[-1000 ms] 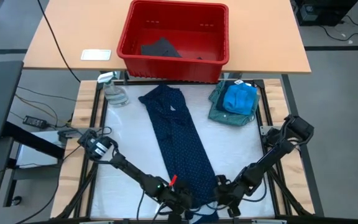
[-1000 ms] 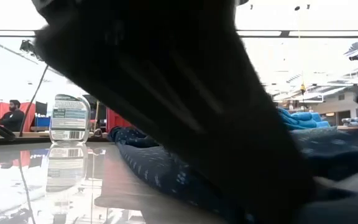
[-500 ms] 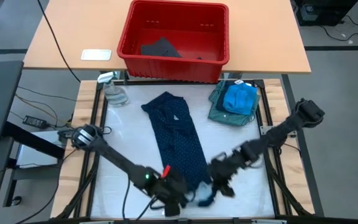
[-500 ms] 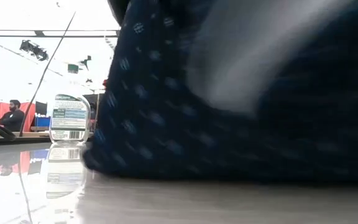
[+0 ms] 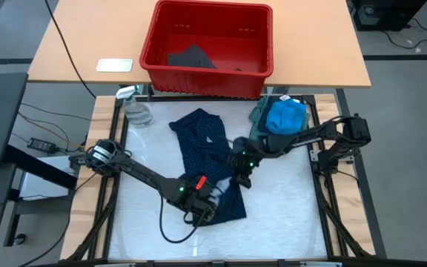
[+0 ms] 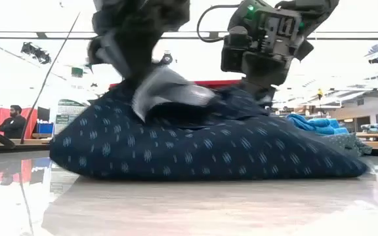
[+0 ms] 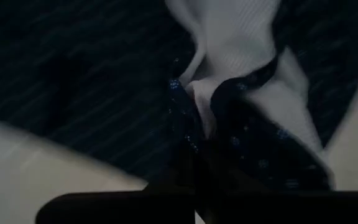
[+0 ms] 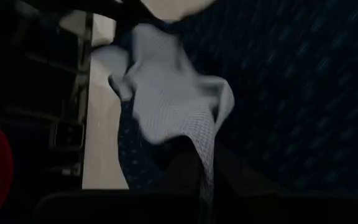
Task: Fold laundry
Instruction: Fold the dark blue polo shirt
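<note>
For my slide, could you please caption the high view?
Both hands, left hand and right hand, fold the navy dotted garment in half.

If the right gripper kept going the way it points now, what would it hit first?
The right gripper points down at the navy dotted piece, whose cloth it appears to pinch already. Going on, it would press that cloth onto the table; depth is unclear.

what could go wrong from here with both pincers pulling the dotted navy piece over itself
1. Both the left pincer and the right pincer pinch only a thin bit of the navy dotted piece; its pale inner side shows bunched at each grip, so an edge may slip out and the fold come out crooked.
2. The right arm reaches close past the bright blue garment on the grey-green shirt; it might drag that pile.
</note>
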`<state>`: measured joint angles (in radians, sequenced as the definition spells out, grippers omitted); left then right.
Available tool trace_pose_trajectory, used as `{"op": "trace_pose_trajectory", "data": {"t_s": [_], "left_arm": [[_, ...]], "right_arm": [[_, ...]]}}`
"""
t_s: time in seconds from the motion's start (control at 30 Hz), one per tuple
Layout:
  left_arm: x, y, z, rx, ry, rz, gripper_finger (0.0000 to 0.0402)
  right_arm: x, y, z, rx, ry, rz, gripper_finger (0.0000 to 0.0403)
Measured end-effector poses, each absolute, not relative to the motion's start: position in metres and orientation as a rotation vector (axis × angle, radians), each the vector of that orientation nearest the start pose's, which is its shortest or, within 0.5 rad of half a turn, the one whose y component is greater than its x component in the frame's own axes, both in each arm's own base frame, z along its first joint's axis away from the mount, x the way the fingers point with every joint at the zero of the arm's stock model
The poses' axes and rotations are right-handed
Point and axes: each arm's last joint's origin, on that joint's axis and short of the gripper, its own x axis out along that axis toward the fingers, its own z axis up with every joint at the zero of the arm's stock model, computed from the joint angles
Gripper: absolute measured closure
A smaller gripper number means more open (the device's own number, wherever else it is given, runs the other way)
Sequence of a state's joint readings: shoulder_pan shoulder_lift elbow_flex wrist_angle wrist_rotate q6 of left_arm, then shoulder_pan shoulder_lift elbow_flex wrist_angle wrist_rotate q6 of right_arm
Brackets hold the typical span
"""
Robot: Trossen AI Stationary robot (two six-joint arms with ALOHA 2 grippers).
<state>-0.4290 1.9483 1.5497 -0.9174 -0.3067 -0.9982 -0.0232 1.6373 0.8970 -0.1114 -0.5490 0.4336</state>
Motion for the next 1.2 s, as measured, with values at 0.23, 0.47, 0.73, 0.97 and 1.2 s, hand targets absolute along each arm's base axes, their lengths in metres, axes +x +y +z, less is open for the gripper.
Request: {"op": "trace_pose_trajectory", "data": {"t_s": [0.23, 0.47, 0.73, 0.97, 1.2], "left_arm": [[0.345, -0.136, 0.185, -0.439, 1.133, 0.688, 0.0379], [0.353, -0.102, 0.185, -0.488, 1.119, 0.784, 0.0309], [0.342, -0.088, 0.215, -0.455, 1.124, 0.761, 0.0210], [0.318, -0.104, 0.243, -0.344, 1.111, 0.692, 0.0176], [0.318, -0.182, 0.243, -0.187, 0.893, 0.347, 0.0181]], "right_arm": [[0.329, -0.023, 0.167, 0.574, 0.842, 0.213, 0.0378], [0.332, -0.043, 0.144, 0.664, 0.894, 0.101, 0.0301], [0.324, -0.049, 0.171, 0.742, 0.823, -0.028, 0.0224], [0.307, -0.020, 0.198, 0.578, 0.863, 0.075, 0.0226], [0.298, 0.067, 0.203, 0.235, 0.871, 0.374, 0.0231]]}}
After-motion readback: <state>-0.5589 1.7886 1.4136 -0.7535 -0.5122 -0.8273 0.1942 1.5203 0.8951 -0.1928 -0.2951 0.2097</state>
